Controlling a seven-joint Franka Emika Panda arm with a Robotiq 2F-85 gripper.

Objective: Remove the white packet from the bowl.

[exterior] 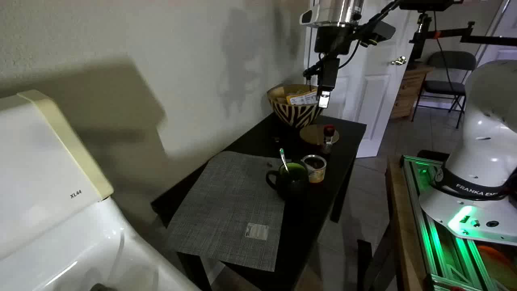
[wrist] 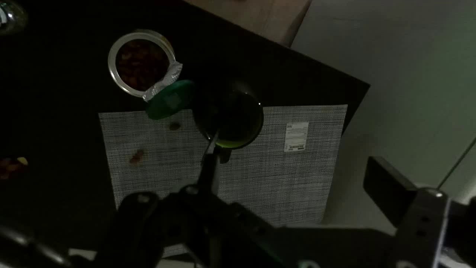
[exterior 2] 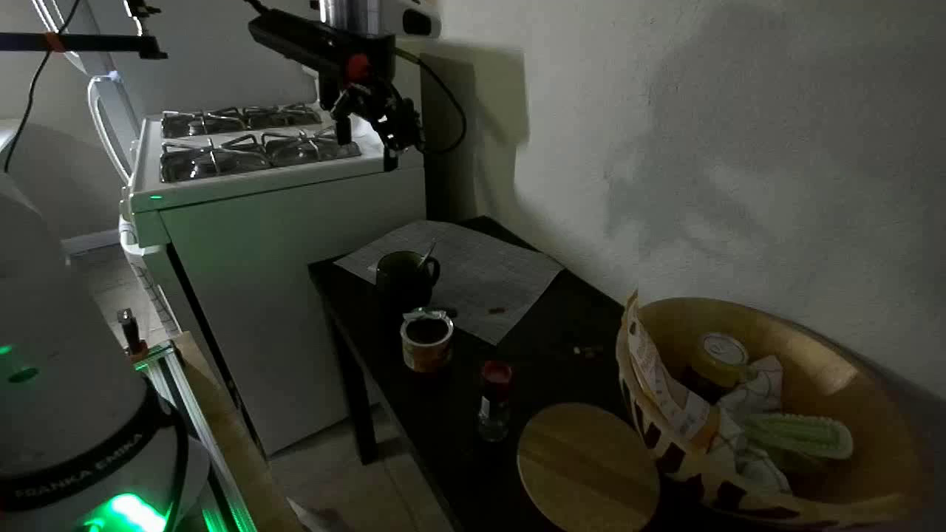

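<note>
A white-and-yellow printed packet (exterior: 303,98) stands in the zebra-striped bowl (exterior: 296,115) at the table's far end. In an exterior view the packet (exterior 2: 654,369) leans against the near-left inner wall of the bowl (exterior 2: 879,451). A yellow can (exterior 2: 718,355), a green ridged item (exterior 2: 802,434) and a patterned cloth or wrapper share the bowl. My gripper (exterior: 324,97) is high above the table, apart from the bowl. In the wrist view my gripper (wrist: 293,163) is open, its fingers wide apart with nothing between them, over the placemat. The bowl and packet are out of the wrist view.
A dark mug (exterior: 288,186) with a spoon stands beside an opened cup (exterior: 317,169). A red-capped bottle (exterior 2: 495,403) stands near a round wooden board (exterior 2: 587,465). A grey placemat (exterior: 230,202) carries a white label (wrist: 296,136). A wall (exterior 2: 739,148) runs behind the table.
</note>
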